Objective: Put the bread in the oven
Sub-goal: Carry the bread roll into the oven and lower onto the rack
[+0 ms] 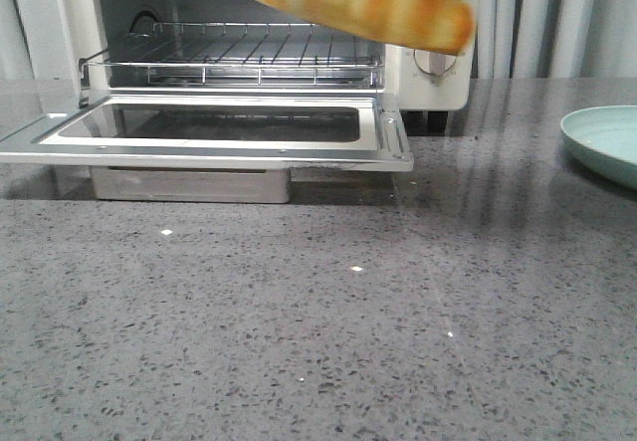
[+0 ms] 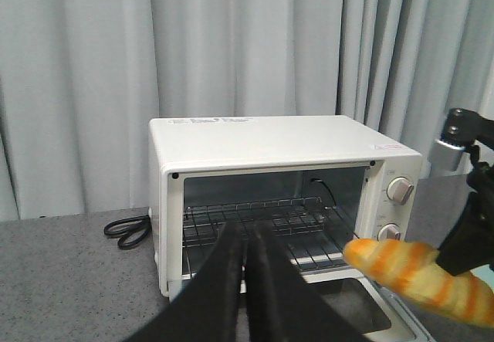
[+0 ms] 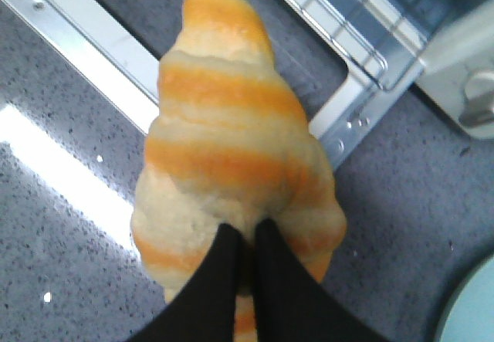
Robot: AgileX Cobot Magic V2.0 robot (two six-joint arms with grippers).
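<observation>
The bread, golden-brown with cream stripes, hangs in the air in front of the oven's knob panel, above the right end of the open door. My right gripper is shut on the bread at its wide end. The bread also shows in the left wrist view, with part of the right arm behind it. The cream-white oven stands open, its door dropped flat and its wire rack bare. My left gripper is shut and empty, held back from the oven's opening.
A pale green plate sits at the right edge of the grey speckled counter. A coiled black cable lies left of the oven. Grey curtains hang behind. The oven's knobs are on its right panel.
</observation>
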